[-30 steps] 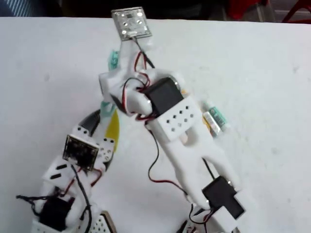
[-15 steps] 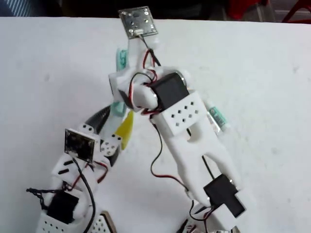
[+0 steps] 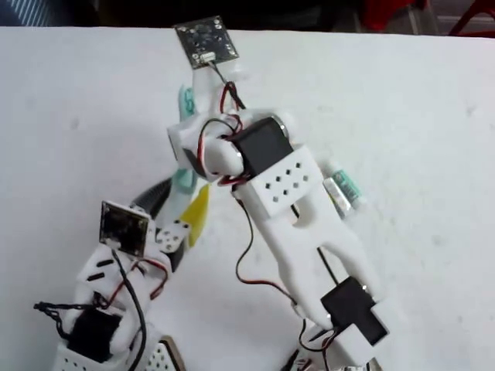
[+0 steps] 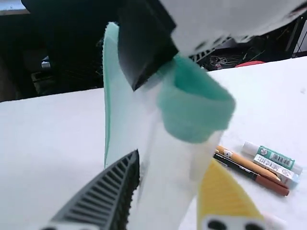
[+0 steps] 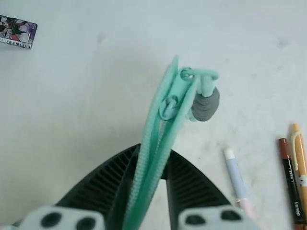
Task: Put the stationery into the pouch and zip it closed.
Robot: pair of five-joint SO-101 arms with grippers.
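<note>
High view: on the white table (image 3: 69, 116), the mint-green pouch (image 3: 186, 99) stands on edge left of centre, its long axis running near to far. The left gripper (image 3: 184, 189) has one black and one yellow finger, spread on either side of the pouch's near end.

Left wrist view: the pouch is translucent film with a green fabric edge. An orange pen (image 4: 230, 155), a dark pen (image 4: 268, 183) and a white-and-green tube (image 4: 271, 160) lie side by side to its right.

Right wrist view: the right gripper (image 5: 153, 151) pinches the zipper edge between ribbed black fingers. The zipper teeth run away from it to a ring pull and a grey ribbed charm (image 5: 206, 105).
</note>
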